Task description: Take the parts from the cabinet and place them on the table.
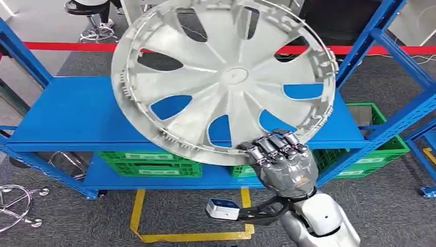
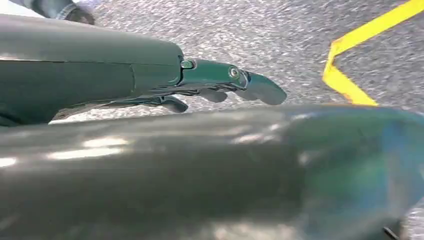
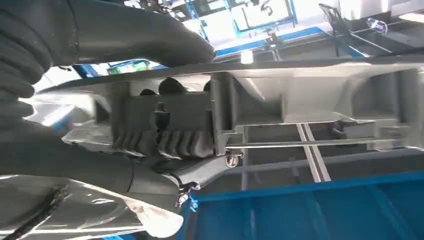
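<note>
A large silver wheel cover (image 1: pixel 226 77) with several spokes is lifted and tilted above the blue shelf (image 1: pixel 72 110). My right hand (image 1: pixel 280 159) grips its lower rim, fingers curled over the edge. In the right wrist view the cover's grey ribbed rim (image 3: pixel 300 105) runs across the picture with my right hand (image 3: pixel 125 135) clamped on it, thumb on one side and dark fingers on the other. My left hand (image 2: pixel 220 87) hangs over grey carpet with its fingers out and nothing in it.
Green crates (image 1: pixel 149 162) stand on the lower shelf, another green crate (image 1: pixel 380 139) at the right. Blue rack posts (image 1: pixel 383 41) rise on the right. Yellow floor tape (image 1: pixel 190 234) marks the carpet and a red belt runs behind the shelf. A chair base (image 1: pixel 15 206) is at the left.
</note>
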### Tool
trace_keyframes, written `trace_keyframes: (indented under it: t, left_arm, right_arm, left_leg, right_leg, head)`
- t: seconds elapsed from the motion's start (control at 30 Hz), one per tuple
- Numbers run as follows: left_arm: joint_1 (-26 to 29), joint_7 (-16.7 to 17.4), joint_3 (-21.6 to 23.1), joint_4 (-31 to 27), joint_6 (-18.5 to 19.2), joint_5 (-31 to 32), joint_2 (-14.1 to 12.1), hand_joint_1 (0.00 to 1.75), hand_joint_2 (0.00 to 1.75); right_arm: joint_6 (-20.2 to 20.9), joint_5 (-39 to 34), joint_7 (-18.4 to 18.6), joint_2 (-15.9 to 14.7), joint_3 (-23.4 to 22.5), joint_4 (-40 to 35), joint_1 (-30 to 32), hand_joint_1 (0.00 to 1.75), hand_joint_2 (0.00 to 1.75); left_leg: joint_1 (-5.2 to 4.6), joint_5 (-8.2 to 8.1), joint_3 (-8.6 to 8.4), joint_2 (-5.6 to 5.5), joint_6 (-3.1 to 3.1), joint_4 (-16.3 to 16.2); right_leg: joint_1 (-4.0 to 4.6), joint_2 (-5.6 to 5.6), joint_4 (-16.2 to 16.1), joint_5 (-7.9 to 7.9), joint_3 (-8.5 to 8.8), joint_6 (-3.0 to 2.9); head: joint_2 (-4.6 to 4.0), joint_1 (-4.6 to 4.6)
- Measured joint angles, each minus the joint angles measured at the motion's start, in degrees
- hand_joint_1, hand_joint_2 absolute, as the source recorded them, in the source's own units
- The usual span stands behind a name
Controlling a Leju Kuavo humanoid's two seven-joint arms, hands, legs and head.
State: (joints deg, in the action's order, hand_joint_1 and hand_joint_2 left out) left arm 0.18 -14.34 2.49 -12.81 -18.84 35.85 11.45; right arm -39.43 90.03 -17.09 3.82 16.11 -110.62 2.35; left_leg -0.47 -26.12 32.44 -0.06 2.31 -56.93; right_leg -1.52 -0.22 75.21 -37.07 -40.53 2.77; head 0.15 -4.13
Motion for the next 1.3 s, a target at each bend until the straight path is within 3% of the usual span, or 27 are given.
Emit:
trace_keyframes:
  t: [0.03,0.07,0.13,0.2,0.27,0.33,0.37,0.4,0.43,0.47,0.5,0.57,0.63,0.67,0.7,0.83,0.87,0.9,0.97,1.0,1.03,1.1,1.13,1.17,1.2,1.23,1.3]
  left_arm:
    - [0.02,0.0,0.0,0.0,0.0,0.0,0.0,0.0,0.0]
    - [0.02,0.0,-0.02,0.0,0.0,0.0,0.02,0.0,0.0]
    - [0.02,0.0,-0.13,0.0,0.0,0.0,0.09,0.0,0.0]
    - [0.0,0.0,-0.31,0.0,-0.04,0.07,0.28,0.0,0.0]
    - [-0.02,0.0,-0.46,0.0,-0.13,0.44,0.31,0.0,0.0]
    - [0.16,0.0,-0.53,0.0,-0.17,0.77,0.22,0.0,0.0]
    - [0.14,0.0,-0.55,0.0,-0.2,1.09,0.22,0.0,0.0]
    - [0.11,0.02,-0.57,0.0,-0.17,1.33,0.17,0.0,0.0]
    - [0.11,0.02,-0.57,0.0,-0.17,1.61,0.11,0.0,0.0]
    - [0.05,0.02,-0.57,0.0,-0.11,1.88,0.11,0.0,0.0]
    - [0.0,0.02,-0.57,0.0,-0.04,2.14,0.09,0.0,0.0]
    - [-0.15,0.02,-0.57,0.0,0.02,2.76,0.04,0.0,0.0]
    - [-0.28,0.04,-0.57,-0.02,0.18,3.26,0.0,0.0,0.0]
    - [-0.36,0.04,-0.57,-0.02,0.18,3.45,0.02,0.0,0.0]
    - [-0.45,0.04,-0.57,-0.02,0.2,3.61,0.04,0.0,0.0]
    - [-0.38,0.11,-0.57,-0.02,0.37,3.83,0.09,0.0,0.0]
    - [-0.45,0.15,-0.57,-0.02,0.59,4.02,0.11,0.0,0.0]
    - [-0.46,0.33,-0.57,-0.02,0.89,4.28,0.09,0.0,0.0]
    - [-0.63,0.94,-0.44,-0.07,1.18,4.99,0.07,0.0,0.0]
    - [-0.69,1.35,-0.37,-0.13,1.2,5.42,0.07,0.0,0.0]
    - [-0.73,1.7,-0.35,-0.17,1.2,5.59,0.07,0.0,0.0]
    - [-0.77,2.12,-0.31,-0.2,1.16,5.86,0.07,0.0,0.0]
    - [-0.78,2.16,-0.31,-0.24,1.12,5.86,0.04,0.0,0.0]
    - [-0.79,2.19,-0.31,-0.3,0.92,5.86,0.07,0.0,0.0]
    - [-0.72,2.16,-0.31,-0.63,0.72,5.79,0.13,0.0,0.0]
    - [-0.68,1.99,-0.33,-0.9,0.41,5.44,0.18,0.0,0.0]
    - [-0.54,1.34,-0.46,-1.0,-0.04,4.79,0.15,0.0,0.0]
  right_arm:
    - [0.0,0.02,-0.09,0.0,0.0,0.0,0.1,1.75,1.75]
    - [0.0,0.02,-0.2,0.0,0.0,0.0,0.21,1.75,1.75]
    - [0.0,0.02,-0.24,0.0,0.0,-0.02,0.21,1.75,1.75]
    - [0.0,0.02,-0.26,0.0,-0.02,-0.37,0.1,1.75,1.75]
    - [0.0,-0.02,-1.42,0.02,-0.44,-0.79,0.26,1.75,1.75]
    - [0.0,-0.02,-2.4,0.11,-1.31,-1.37,0.85,1.75,1.75]
    - [0.0,0.0,-2.99,0.2,-1.62,-1.57,1.07,1.75,1.75]
    - [0.0,0.0,-3.84,0.52,-2.16,-1.96,1.49,1.75,1.75]
    - [0.0,0.0,-4.74,0.96,-2.88,-2.44,2.1,1.75,1.75]
    - [0.0,0.0,-5.4,1.23,-3.48,-2.82,2.57,1.75,1.75]
    - [-0.02,0.0,-6.43,1.77,-4.15,-3.24,2.99,1.75,1.75]
    - [0.0,0.0,-8.33,3.37,-5.64,-3.94,3.87,1.75,1.75]
    - [-0.02,0.0,-9.33,4.83,-7.02,-4.77,4.75,1.75,1.75]
    - [0.0,0.0,-9.46,5.46,-7.65,-5.18,4.95,1.75,1.75]
    - [0.0,0.0,-9.6,5.86,-8.09,-5.51,5.07,1.75,1.75]
    - [0.0,0.0,-9.92,6.91,-9.2,-6.38,5.49,1.75,1.75]
    - [0.0,-0.02,-9.99,6.93,-9.62,-6.58,5.74,1.75,1.75]
    - [0.0,0.0,-9.99,7.01,-10.03,-6.8,6.03,1.75,1.75]
    - [-0.02,-0.02,-10.01,7.41,-10.97,-7.5,6.78,1.75,1.75]
    - [0.0,0.0,-10.01,7.61,-11.54,-7.98,7.1,1.75,1.75]
    - [-0.02,0.0,-10.01,7.72,-11.97,-8.32,7.3,1.75,1.75]
    - [0.0,0.0,-10.01,7.87,-12.48,-8.87,7.72,1.75,1.75]
    - [-0.02,0.0,-10.08,8.07,-12.7,-9.2,7.89,1.75,1.75]
    - [0.0,0.0,-10.49,8.28,-13.09,-9.66,7.93,1.75,1.75]
    - [0.0,0.02,-11.21,8.74,-13.72,-10.31,7.94,1.75,1.75]
    - [-0.02,0.0,-11.81,9.2,-14.23,-10.98,8.02,1.75,1.75]
    - [-0.02,0.0,-12.65,10.03,-15.76,-12.39,8.53,1.75,1.75]
  left_leg:
    - [-0.21,0.57,0.76,0.0,0.04,-0.03]
    - [-0.35,1.1,1.47,-0.02,0.01,-0.07]
    - [-0.49,2.03,2.66,-0.16,-0.12,-0.27]
    - [-0.83,2.73,3.39,-0.24,-0.6,-0.82]
    - [-0.56,3.74,3.83,-0.11,-1.2,-0.78]
    - [-0.75,4.09,4.18,-0.17,-1.85,-0.92]
    - [-0.5,1.97,4.63,-0.15,-2.37,-1.73]
    - [-0.29,-1.78,5.22,-0.14,-2.73,-4.33]
    - [-0.02,-5.71,6.12,-0.12,-3.15,-8.68]
    - [0.18,-8.31,6.96,-0.12,-3.43,-13.0]
    - [0.39,-9.47,7.42,-0.11,-3.72,-16.79]
    - [0.83,-6.78,5.84,-0.11,-4.06,-17.99]
    - [1.22,-2.98,0.14,-0.11,-4.16,-10.32]
    - [1.38,-3.15,-3.3,-0.15,-4.16,-5.02]
    - [1.07,-4.83,-5.27,-0.26,-3.95,-1.75]
    - [0.44,-3.81,-3.88,-0.31,-1.7,-0.42]
    - [0.75,-2.96,-3.26,0.04,-1.04,-0.1]
    - [0.63,-2.3,-2.34,0.06,-0.64,-0.1]
    - [0.36,-0.95,-0.62,0.1,-0.14,-0.11]
    - [0.13,-0.15,0.41,0.1,0.02,-0.17]
    - [-0.1,0.62,1.42,0.1,0.05,-0.21]
    - [-0.33,2.07,3.38,0.11,-0.03,-0.33]
    - [-0.35,2.8,4.4,0.12,-0.14,-0.44]
    - [-0.36,3.4,5.09,0.09,-0.29,-0.55]
    - [-0.57,3.92,5.43,0.01,-0.53,-0.82]
    - [-0.71,4.47,5.75,0.06,-0.71,-1.1]
    - [-0.46,6.03,6.04,0.11,-1.21,-0.7]
  right_leg:
    - [0.11,0.0,0.74,1.06,0.66,-0.21]
    - [0.31,0.0,-0.88,3.2,2.51,-0.45]
    - [0.81,0.01,-9.38,6.89,8.87,-1.24]
    - [1.26,0.03,-18.46,5.13,15.24,-1.92]
    - [1.47,0.11,-19.38,4.65,14.32,-1.8]
    - [0.97,-0.02,-19.58,5.56,13.64,-2.34]
    - [0.88,-0.22,-19.59,6.19,13.08,-2.85]
    - [0.89,-0.31,-19.56,6.74,12.51,-3.37]
    - [0.9,-0.44,-19.51,7.35,11.8,-3.34]
    - [0.92,-0.52,-19.38,7.94,11.7,-3.32]
    - [0.92,-0.62,-19.11,8.54,10.66,-3.27]
    - [0.9,-0.68,-18.31,9.48,8.74,-3.15]
    - [0.83,-0.72,-17.36,10.06,7.01,-2.8]
    - [0.84,-0.72,-16.9,10.29,6.51,-2.51]
    - [1.06,-0.68,-16.66,10.59,6.01,-2.13]
    - [0.68,-0.74,-17.04,12.97,4.81,-0.47]
    - [0.37,-0.43,-16.51,11.8,4.29,-0.32]
    - [0.41,-0.24,-14.75,8.45,3.21,-0.19]
    - [0.45,-0.04,-6.97,1.31,1.11,-0.24]
    - [0.47,0.02,-2.84,-0.54,0.53,-0.31]
    - [0.52,0.02,-0.27,-0.27,0.58,-0.43]
    - [0.79,0.02,-0.95,4.42,3.48,-0.84]
    - [1.02,0.02,-4.33,6.87,6.68,-1.1]
    - [1.14,0.02,-8.68,7.17,10.22,-1.29]
    - [1.31,-0.03,-15.29,4.74,15.18,-1.57]
    - [1.39,0.02,-20.82,2.89,18.44,-1.66]
    - [1.64,0.16,-20.64,2.96,17.19,-1.71]
  head:
    - [0.0,0.04]
    - [0.0,0.04]
    - [0.0,0.0]
    - [0.0,0.02]
    - [0.0,-0.02]
    - [0.0,-0.04]
    - [0.0,0.05]
    - [0.0,0.43]
    - [0.0,0.51]
    - [0.0,0.5]
    - [0.0,0.5]
    - [0.0,0.55]
    - [0.0,0.52]
    - [0.0,0.52]
    - [0.0,0.55]
    - [0.0,0.46]
    - [0.0,0.59]
    - [0.0,0.31]
    - [0.0,-0.02]
    - [0.0,-0.07]
    - [0.0,-0.04]
    - [0.0,0.02]
    - [0.0,-0.07]
    - [0.0,-0.04]
    - [0.0,-0.11]
    - [0.02,-0.15]
    - [0.0,-0.35]
